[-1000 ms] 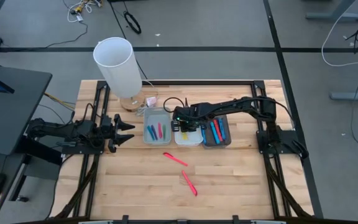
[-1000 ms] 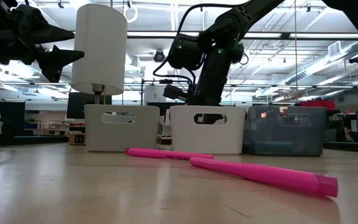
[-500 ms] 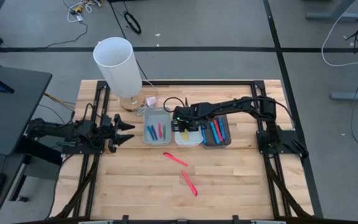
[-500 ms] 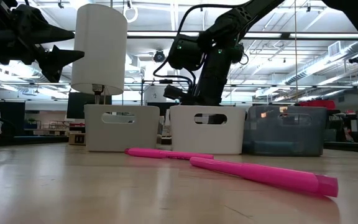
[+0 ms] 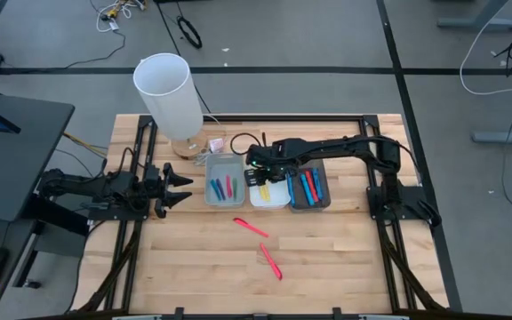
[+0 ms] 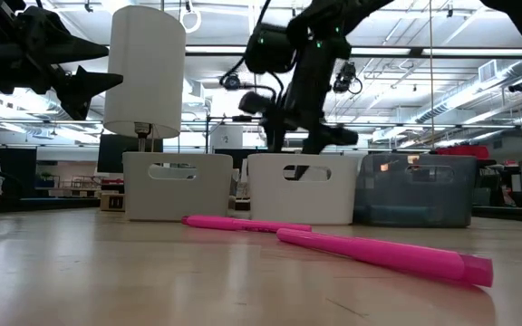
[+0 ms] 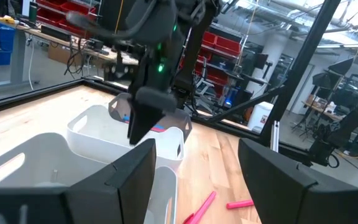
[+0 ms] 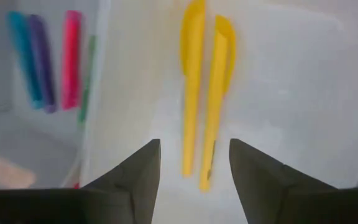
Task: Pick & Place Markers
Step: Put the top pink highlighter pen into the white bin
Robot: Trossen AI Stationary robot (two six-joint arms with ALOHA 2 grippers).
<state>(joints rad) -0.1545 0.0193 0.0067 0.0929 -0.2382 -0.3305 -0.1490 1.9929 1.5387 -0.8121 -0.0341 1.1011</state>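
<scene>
Two pink markers (image 5: 251, 227) (image 5: 271, 261) lie flat on the wooden table in front of three bins. In the middle white bin (image 5: 270, 204), two yellow markers (image 8: 191, 93) (image 8: 219, 99) lie side by side on the floor. My right gripper (image 8: 194, 144) hangs open above them, pointing steeply down, its fingertips still just below the bin's rim (image 6: 302, 156). The left white bin (image 5: 224, 161) holds blue, purple and pink markers (image 5: 222, 188). The dark bin (image 5: 325, 191) holds blue and red ones (image 5: 308, 185). My left gripper (image 5: 185, 187) waits open and level at the table's left.
A tall white cylindrical lamp (image 5: 163, 89) stands at the table's far left, behind the left bin. Cables lie behind the bins. Bare wood stretches in front of the bins around the two pink markers and toward the near edge.
My right gripper has risen straight up in the middle white bin; its fingertips are still just below the bin's rim, and it has rolled a little about its own axis. The yellow markers stay on the bin's floor. The left arm has kept still.
</scene>
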